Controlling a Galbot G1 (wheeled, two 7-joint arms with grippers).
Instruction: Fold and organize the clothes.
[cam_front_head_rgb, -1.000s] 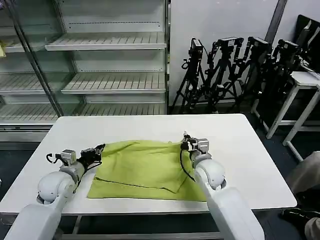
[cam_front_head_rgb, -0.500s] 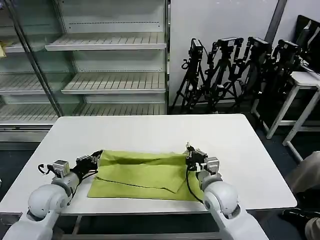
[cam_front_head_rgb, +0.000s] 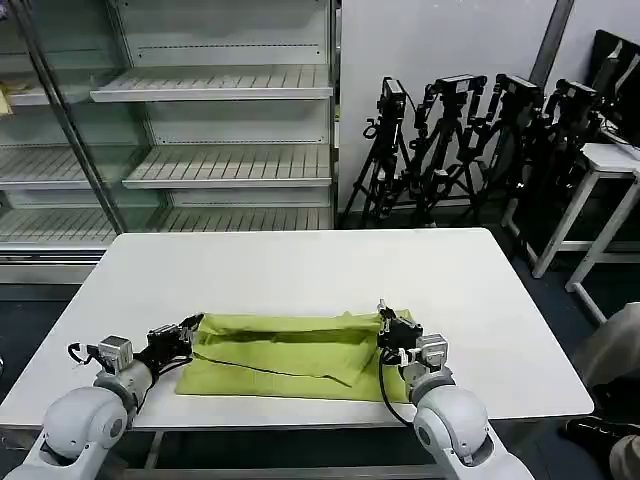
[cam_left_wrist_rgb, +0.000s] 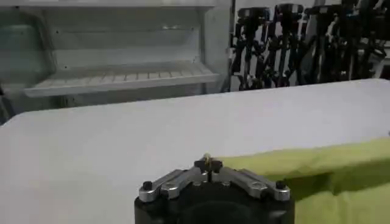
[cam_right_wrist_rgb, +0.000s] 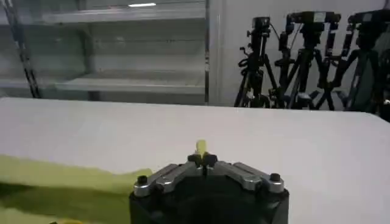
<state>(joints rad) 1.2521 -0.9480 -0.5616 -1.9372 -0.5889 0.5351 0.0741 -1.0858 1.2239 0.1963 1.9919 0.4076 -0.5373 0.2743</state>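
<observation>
With my left claw (cam_front_head_rgb: 190, 326) and right claw (cam_front_head_rgb: 385, 318) each pinched on a far corner of the T-shirt (cam_front_head_rgb: 290, 352) lying near the counter (cam_front_head_rgb: 300, 265) front edge, I judge one lengthwise fold underway, further folds and tidying left.

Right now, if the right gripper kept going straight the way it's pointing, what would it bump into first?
Probably nothing soon: the right gripper, pinching the shirt edge, points across bare table. Beyond its far edge stand tripods, though depth is unclear.
</observation>
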